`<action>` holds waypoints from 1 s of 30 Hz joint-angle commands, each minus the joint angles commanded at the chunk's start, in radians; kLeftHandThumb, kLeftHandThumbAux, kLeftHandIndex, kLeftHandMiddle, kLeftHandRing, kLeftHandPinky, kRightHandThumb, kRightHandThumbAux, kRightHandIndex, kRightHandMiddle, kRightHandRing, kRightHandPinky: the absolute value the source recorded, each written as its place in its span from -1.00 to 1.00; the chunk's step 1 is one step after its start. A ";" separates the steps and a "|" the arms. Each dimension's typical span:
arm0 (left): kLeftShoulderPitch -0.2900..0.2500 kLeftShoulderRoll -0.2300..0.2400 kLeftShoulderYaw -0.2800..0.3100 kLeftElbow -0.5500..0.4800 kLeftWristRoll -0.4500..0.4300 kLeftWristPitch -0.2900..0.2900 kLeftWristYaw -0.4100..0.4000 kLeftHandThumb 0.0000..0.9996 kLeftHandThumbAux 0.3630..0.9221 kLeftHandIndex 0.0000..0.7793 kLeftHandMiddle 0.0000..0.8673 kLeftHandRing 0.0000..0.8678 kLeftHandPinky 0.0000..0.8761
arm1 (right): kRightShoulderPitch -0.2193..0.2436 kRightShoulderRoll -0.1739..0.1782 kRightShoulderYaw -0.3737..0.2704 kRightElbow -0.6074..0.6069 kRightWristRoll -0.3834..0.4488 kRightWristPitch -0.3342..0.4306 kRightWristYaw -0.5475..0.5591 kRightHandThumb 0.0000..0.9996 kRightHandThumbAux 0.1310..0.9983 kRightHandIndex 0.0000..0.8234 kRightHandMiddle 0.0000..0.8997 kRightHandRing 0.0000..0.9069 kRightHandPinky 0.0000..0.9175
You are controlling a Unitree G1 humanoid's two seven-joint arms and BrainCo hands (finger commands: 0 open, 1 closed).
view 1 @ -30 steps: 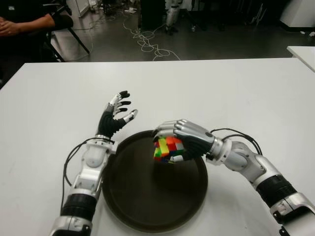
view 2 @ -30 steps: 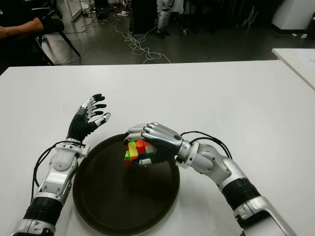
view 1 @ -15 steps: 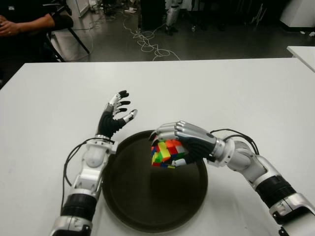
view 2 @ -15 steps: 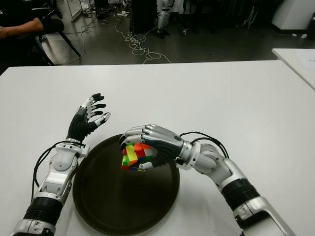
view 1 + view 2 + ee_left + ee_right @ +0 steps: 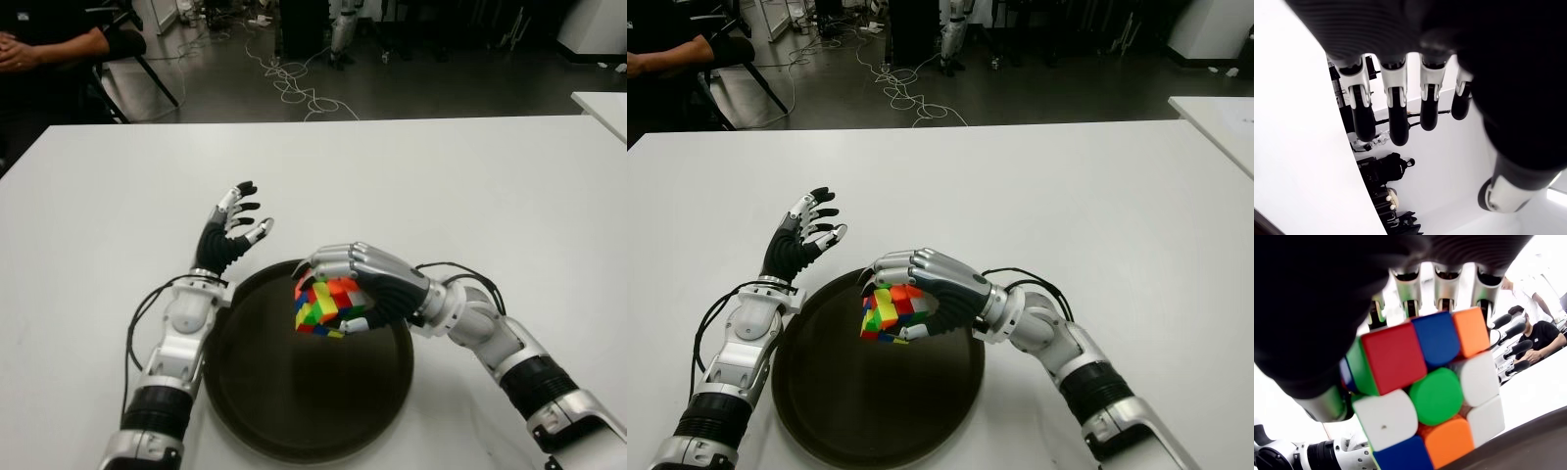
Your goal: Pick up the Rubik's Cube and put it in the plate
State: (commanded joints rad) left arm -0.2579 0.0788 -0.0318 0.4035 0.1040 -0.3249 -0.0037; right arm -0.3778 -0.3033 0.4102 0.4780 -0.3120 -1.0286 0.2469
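Note:
The Rubik's Cube (image 5: 325, 305) is a scrambled multicoloured cube held above the dark round plate (image 5: 284, 401), over its far half. My right hand (image 5: 345, 284) is shut on the cube, fingers curled over its top and thumb underneath; the right wrist view shows the Rubik's Cube (image 5: 1425, 391) close up with the fingers (image 5: 1447, 293) behind it and the plate's dark rim just below. My left hand (image 5: 233, 227) is raised over the white table just beyond the plate's left rim, fingers spread and holding nothing.
The white table (image 5: 441, 186) stretches wide around the plate. A second white table corner (image 5: 602, 103) shows at the far right. A seated person's arm (image 5: 49, 44) is at the far left, and cables (image 5: 294, 83) lie on the floor beyond.
My right hand has carried the cube slightly leftward over the plate and tilted it a little. The left hand has stayed put.

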 joint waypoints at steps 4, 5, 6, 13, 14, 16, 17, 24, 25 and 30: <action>0.001 0.000 0.000 -0.001 -0.005 -0.007 -0.007 -0.70 0.09 -0.67 -0.62 -0.53 -0.43 | -0.001 -0.007 0.004 -0.010 0.005 0.022 0.025 -0.92 0.35 -0.95 -0.97 -0.97 -0.94; 0.001 0.000 0.000 -0.001 -0.007 -0.008 -0.009 -0.70 0.09 -0.66 -0.62 -0.53 -0.42 | 0.000 -0.008 0.004 -0.012 0.006 0.025 0.029 -0.94 0.31 -0.96 -0.97 -0.97 -0.95; 0.001 -0.001 0.001 -0.002 -0.010 -0.008 -0.013 -0.69 0.09 -0.66 -0.62 -0.53 -0.42 | 0.001 -0.007 0.002 -0.011 0.000 0.026 0.027 -0.96 0.25 -0.98 -0.98 -0.98 -0.97; 0.005 -0.008 0.004 -0.013 -0.020 0.000 -0.017 -0.68 0.08 -0.65 -0.61 -0.56 -0.49 | 0.007 -0.006 -0.008 -0.018 -0.026 0.031 0.015 -1.00 -0.07 -1.00 -1.00 -1.00 -1.00; 0.006 -0.010 0.005 -0.018 -0.021 0.004 -0.015 -0.68 0.08 -0.65 -0.61 -0.56 -0.49 | 0.007 -0.005 -0.010 -0.016 -0.032 0.031 0.012 -1.00 -0.08 -1.00 -1.00 -1.00 -1.00; 0.009 -0.013 0.006 -0.026 -0.022 0.012 -0.013 -0.67 0.08 -0.65 -0.61 -0.56 -0.48 | 0.006 -0.005 -0.014 -0.014 -0.042 0.030 0.006 -1.00 -0.13 -1.00 -1.00 -1.00 -1.00; 0.009 -0.014 0.006 -0.029 -0.022 0.015 -0.012 -0.67 0.08 -0.66 -0.61 -0.55 -0.47 | 0.007 -0.004 -0.015 -0.014 -0.047 0.029 0.004 -1.00 -0.14 -1.00 -1.00 -1.00 -1.00; 0.012 -0.016 0.007 -0.042 -0.019 0.033 -0.010 -0.67 0.05 -0.66 -0.62 -0.53 -0.42 | 0.006 -0.002 -0.023 -0.011 -0.077 0.026 -0.016 -1.00 -0.17 -1.00 -1.00 -1.00 -1.00; 0.012 -0.016 0.007 -0.043 -0.018 0.035 -0.009 -0.67 0.05 -0.66 -0.62 -0.53 -0.44 | 0.006 -0.002 -0.024 -0.011 -0.082 0.027 -0.018 -1.00 -0.17 -1.00 -1.00 -1.00 -1.00; 0.015 -0.015 0.006 -0.053 -0.019 0.044 -0.014 -0.68 0.07 -0.66 -0.64 -0.56 -0.48 | 0.008 -0.003 -0.025 -0.014 -0.094 0.034 -0.021 -1.00 -0.17 -1.00 -1.00 -1.00 -1.00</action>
State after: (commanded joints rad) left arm -0.2427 0.0637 -0.0255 0.3509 0.0854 -0.2810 -0.0175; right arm -0.3698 -0.3067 0.3852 0.4645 -0.4062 -0.9950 0.2254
